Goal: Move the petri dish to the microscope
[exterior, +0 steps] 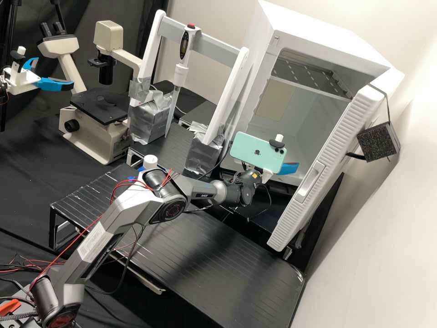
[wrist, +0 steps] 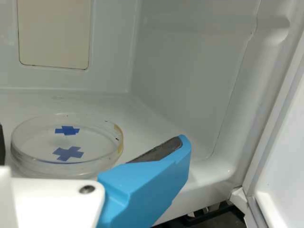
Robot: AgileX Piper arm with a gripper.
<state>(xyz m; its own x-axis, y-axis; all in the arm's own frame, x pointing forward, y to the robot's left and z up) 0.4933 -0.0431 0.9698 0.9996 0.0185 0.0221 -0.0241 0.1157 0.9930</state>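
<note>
A: Where's the gripper (exterior: 286, 169)?

B: At the mouth of a white cabinet (exterior: 334, 41), approx. at floor level, w/ the door (exterior: 314, 182) swung open next to it. The dark grey arm (exterior: 136, 198) reaches there over a black ribbed platform (exterior: 200, 259).

A: Open or closed?

B: Open, pretty wide. One bright blue finger (wrist: 149, 190) is angled outward, its dark inner pad (wrist: 159, 151) just beside the dish. Can't tell the exact gap b/c most of the other finger is cut off. Nothing's clamped AFAICT.

A: And the petri dish (wrist: 66, 145)?

B: Inside the cabinet, flat on its white floor, nr. the front edge. It's round, clear, w/ two blue cross-shaped marks, one nearer the camera than the other. Can't tell if the blue finger touches its rim.

A: What abt. the microscope (exterior: 93, 132)?

B: Well apart from the cabinet, upper L of the high view: cream body, flat black stage (exterior: 101, 105), twin eyepieces.

A: Anything btwn. them?

B: Yes, a white frame (exterior: 200, 38) w/ an upright pipette (exterior: 181, 68), its feet wrapped in silver tape. Also a mint-green phone (exterior: 257, 152), mounted by the gripper, back side showing.
</note>
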